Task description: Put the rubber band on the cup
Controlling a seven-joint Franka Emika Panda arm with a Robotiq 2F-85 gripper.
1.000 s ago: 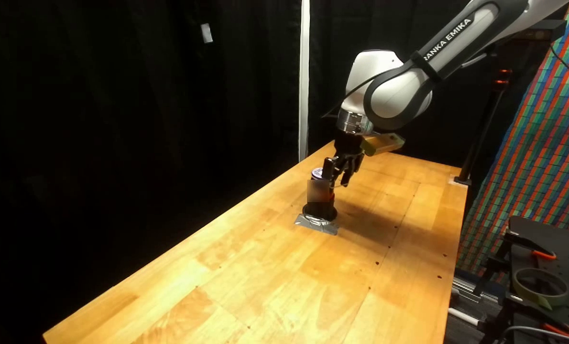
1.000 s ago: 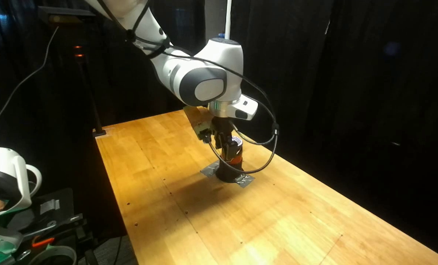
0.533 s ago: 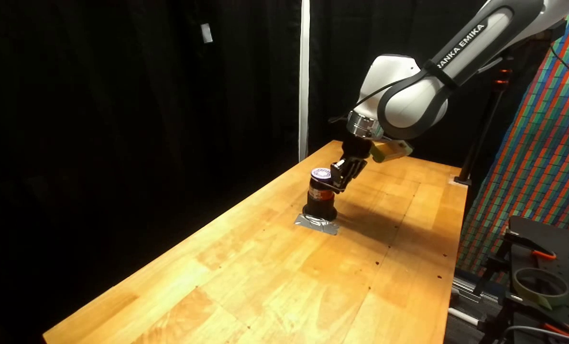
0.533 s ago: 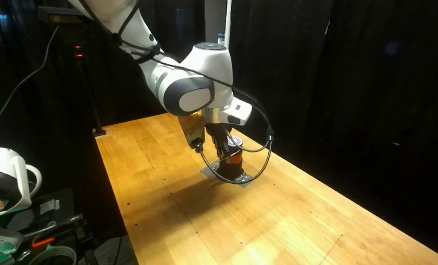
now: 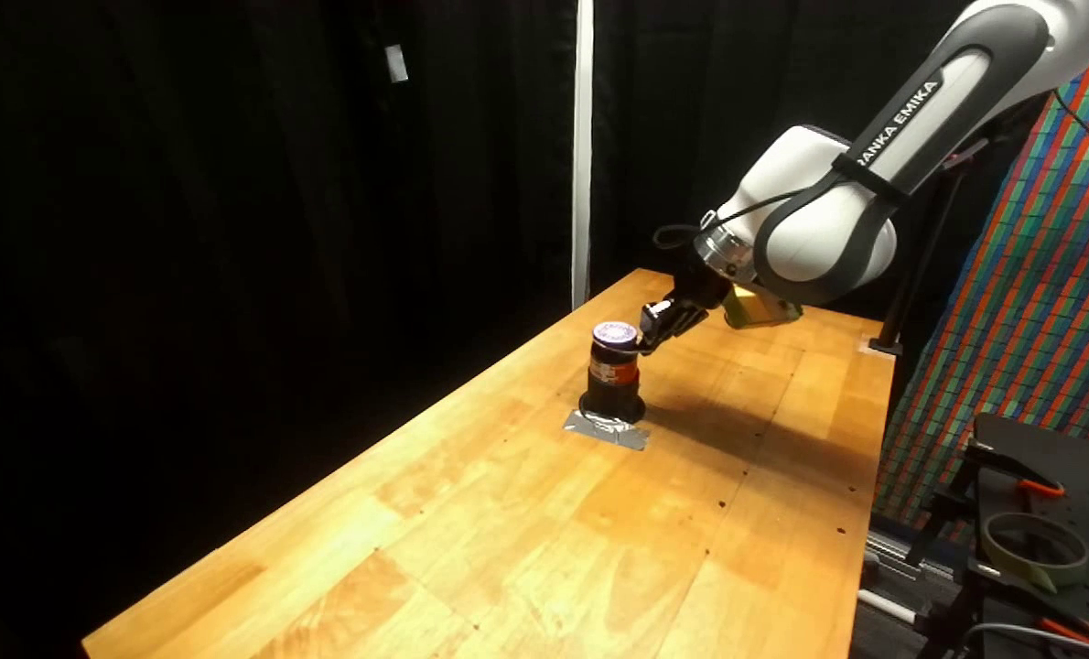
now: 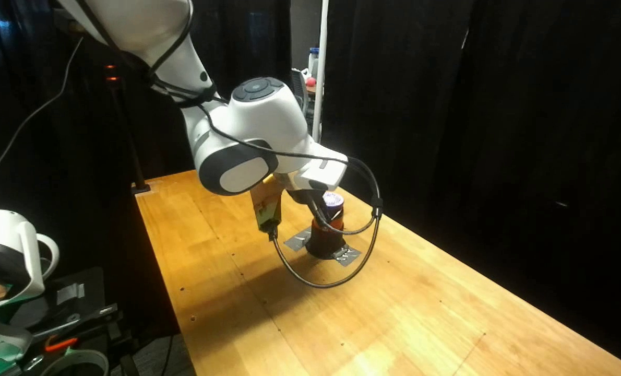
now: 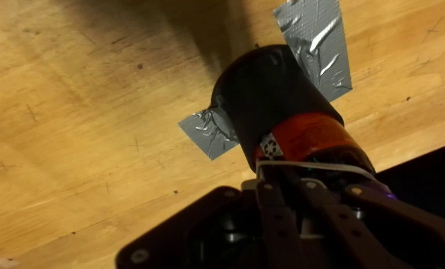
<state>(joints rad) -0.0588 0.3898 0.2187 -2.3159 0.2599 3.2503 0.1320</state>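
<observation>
The rubber band (image 7: 321, 164), probably light, soft and springy, runs from the gripper (image 5: 650, 340) across the upper end of the upright cup (image 5: 613, 373); the jaws are clenched; whether they pinch or hook it cannot be told; its gripper-side bend seems the best hold.

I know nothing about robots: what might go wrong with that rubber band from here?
The rubber band could spring off or ride up: it seems to run from the pincer across the cup, near its top. Pulling on it might shift the cup if the grey tape at its base peels. The hanging loop of black cable might snag on the cup; in an exterior view they look close, though depth is hard to judge.
</observation>
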